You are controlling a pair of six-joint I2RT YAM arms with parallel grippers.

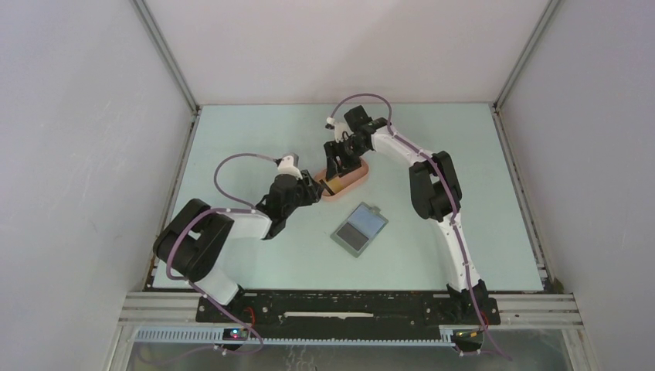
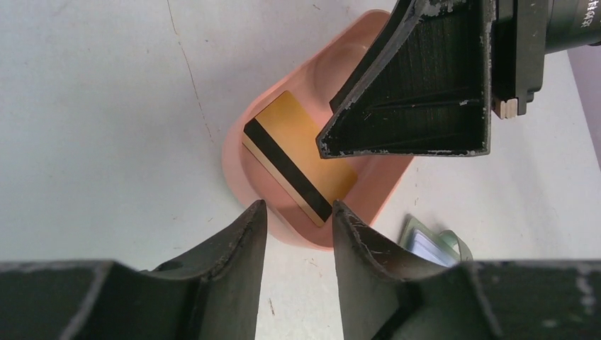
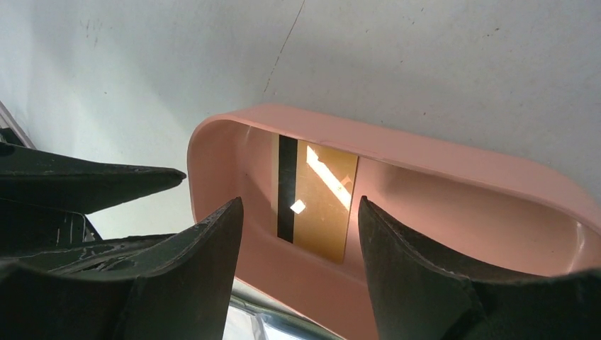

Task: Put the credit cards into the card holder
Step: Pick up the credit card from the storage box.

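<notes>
Table [image 1: 255,139]: pale mint-green top, matte, with faint hairline scratches showing in both wrist views. Two items rest directly on it. An oblong pink tray [image 1: 361,176] sits near the middle, long axis running diagonally. The card holder [image 1: 359,229] lies flat and open, dark inside up, nearer the arm bases, apart from the tray.

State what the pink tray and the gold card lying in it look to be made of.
Pink tray: likely moulded plastic, perhaps silicone; smooth satin walls, rounded rim. Gold card: likely thin plastic with a glossy metallic-looking face; it throws a bright glare in the right wrist view and carries a black stripe.
</notes>
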